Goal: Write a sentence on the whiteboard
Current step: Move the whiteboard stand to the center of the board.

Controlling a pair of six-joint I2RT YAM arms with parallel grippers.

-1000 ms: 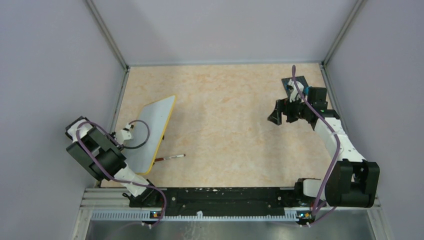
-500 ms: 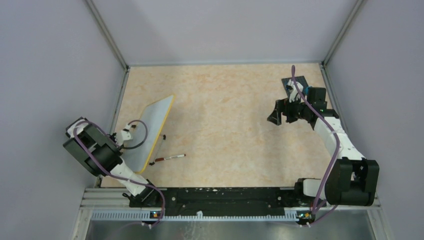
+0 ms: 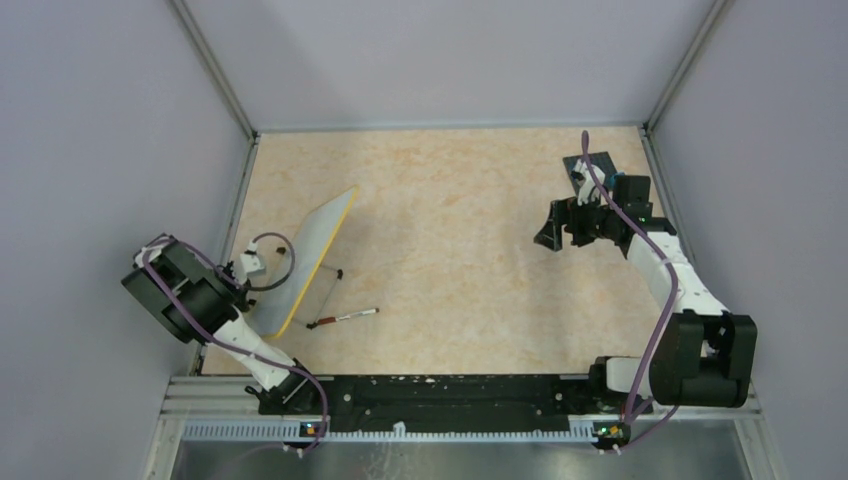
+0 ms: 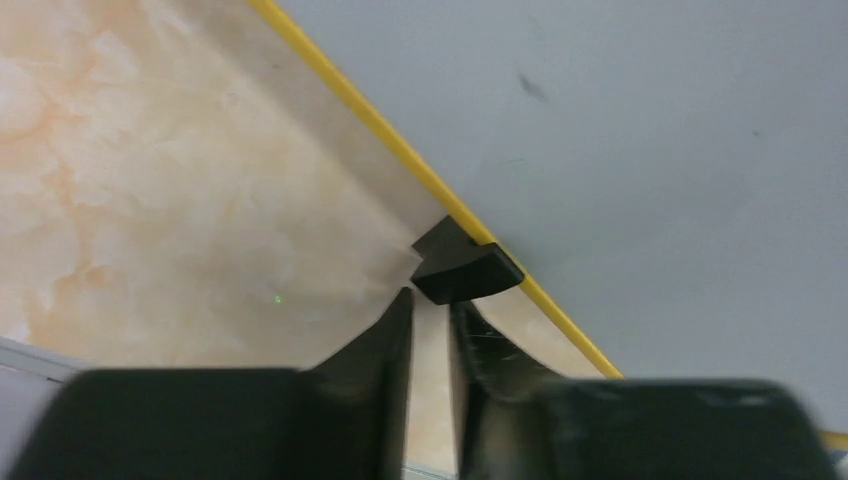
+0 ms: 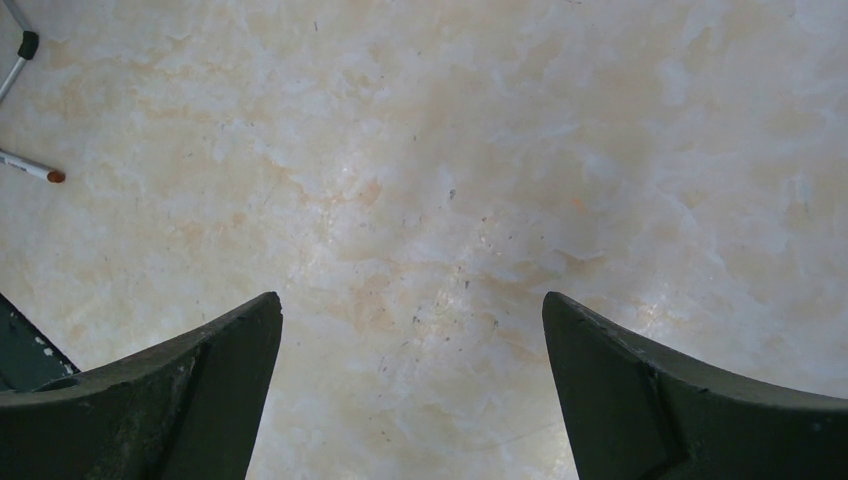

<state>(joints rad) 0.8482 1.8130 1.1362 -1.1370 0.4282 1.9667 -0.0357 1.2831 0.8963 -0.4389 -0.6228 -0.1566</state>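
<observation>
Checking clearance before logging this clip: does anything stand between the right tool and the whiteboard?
Nothing visible does. Only bare table separates the open right tool from the whiteboard; the marker lies nearer the arms, off that line.

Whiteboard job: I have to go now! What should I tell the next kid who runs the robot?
Left gripper: jaws almost shut, empty, by the whiteboard's black foot.
Right gripper: open, above the table, far right.
Whiteboard: tilted up on edge, left side.
Marker: lying on the table beside it.
Done: no writing visible.
To do: pick up marker, write the sentence.
</observation>
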